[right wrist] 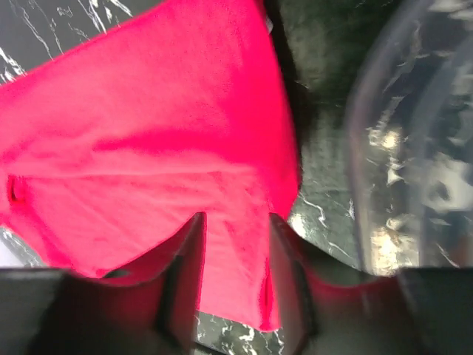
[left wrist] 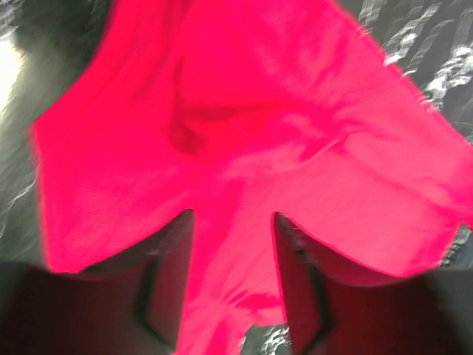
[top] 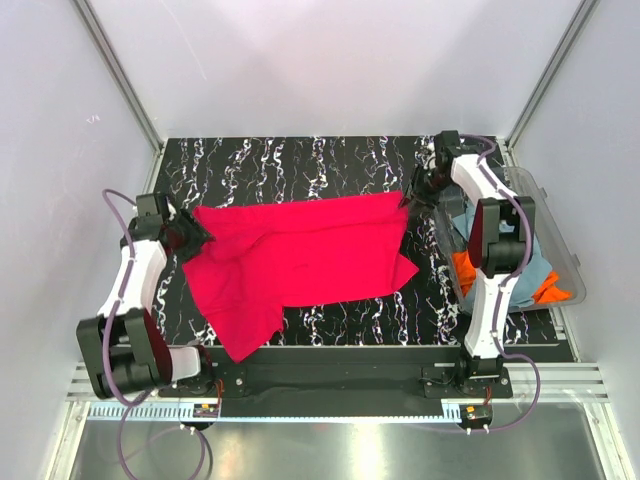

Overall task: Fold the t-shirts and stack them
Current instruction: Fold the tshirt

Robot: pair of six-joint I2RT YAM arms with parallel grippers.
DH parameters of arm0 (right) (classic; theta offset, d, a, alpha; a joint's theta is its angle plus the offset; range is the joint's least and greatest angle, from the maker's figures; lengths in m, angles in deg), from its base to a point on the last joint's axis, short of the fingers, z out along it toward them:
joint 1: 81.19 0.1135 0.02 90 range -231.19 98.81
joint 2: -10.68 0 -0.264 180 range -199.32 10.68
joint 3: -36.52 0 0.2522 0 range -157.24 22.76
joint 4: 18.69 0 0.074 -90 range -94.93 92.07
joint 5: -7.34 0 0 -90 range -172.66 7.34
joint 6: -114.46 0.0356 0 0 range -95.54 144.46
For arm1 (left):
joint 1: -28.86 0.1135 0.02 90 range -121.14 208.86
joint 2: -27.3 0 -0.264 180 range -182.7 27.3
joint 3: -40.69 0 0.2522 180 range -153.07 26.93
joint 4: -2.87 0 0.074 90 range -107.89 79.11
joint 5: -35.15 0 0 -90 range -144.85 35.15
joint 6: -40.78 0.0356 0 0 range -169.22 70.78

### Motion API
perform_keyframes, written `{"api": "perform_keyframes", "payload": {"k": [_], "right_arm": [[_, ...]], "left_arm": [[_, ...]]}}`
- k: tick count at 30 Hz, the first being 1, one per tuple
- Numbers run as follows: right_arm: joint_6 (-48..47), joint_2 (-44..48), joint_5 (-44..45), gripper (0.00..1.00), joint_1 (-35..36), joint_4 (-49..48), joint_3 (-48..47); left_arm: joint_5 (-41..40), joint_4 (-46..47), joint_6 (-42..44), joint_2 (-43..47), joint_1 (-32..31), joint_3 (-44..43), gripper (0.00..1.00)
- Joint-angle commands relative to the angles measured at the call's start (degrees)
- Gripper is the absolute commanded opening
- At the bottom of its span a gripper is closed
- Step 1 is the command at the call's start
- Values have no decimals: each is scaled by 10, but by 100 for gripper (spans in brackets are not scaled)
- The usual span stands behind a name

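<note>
At the left of the top view, the left gripper (top: 190, 237) sits at the left edge of the red t-shirt (top: 300, 260), its tips hard to separate from the cloth there. In the left wrist view its 2 dark fingers (left wrist: 166, 288) stand spread, with a strip of red cloth running through the gap and not squeezed. That view is blurred, and the shirt fills most of it, cut off at the top edge.

The red t-shirt lies spread but rumpled across the middle of the table (top: 300, 160), with 1 flap reaching toward the lower left. Its folds hide how the sleeves lie.

At the shirt's upper right corner, the right gripper (top: 418, 195) is just beside the cloth. In the right wrist view, its fingers (right wrist: 181, 281) also stand apart with red cloth lying between them. Whether they touch it is hard to make out.

At the right edge, a clear plastic tub (top: 548, 195) holds a grey-blue t-shirt (top: 535, 265) and an orange t-shirt (top: 552, 290), both bunched up. The right arm crosses in front of them and hides much of each.

The table is black with white marble veining. Pale plain walls enclose it on 3 sides, with metal posts in the far corners, and a shiny metal ledge (top: 300, 445) runs along the bottom of the frame.
</note>
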Motion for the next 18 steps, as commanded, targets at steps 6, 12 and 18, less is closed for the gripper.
{"api": "perform_keyframes", "payload": {"k": [6, 12, 18], "right_arm": [[21, 25, 40, 67, 9, -52, -117], [42, -68, -17, 60, 28, -43, -205], [50, -115, -41, 45, 36, -38, -241]], "left_arm": [[-64, 14, 36, -40, 4, -89, 63], [11, 16, 77, -262, 4, -249, 63], [-4, 13, 97, -357, 10, -330, 50]]}}
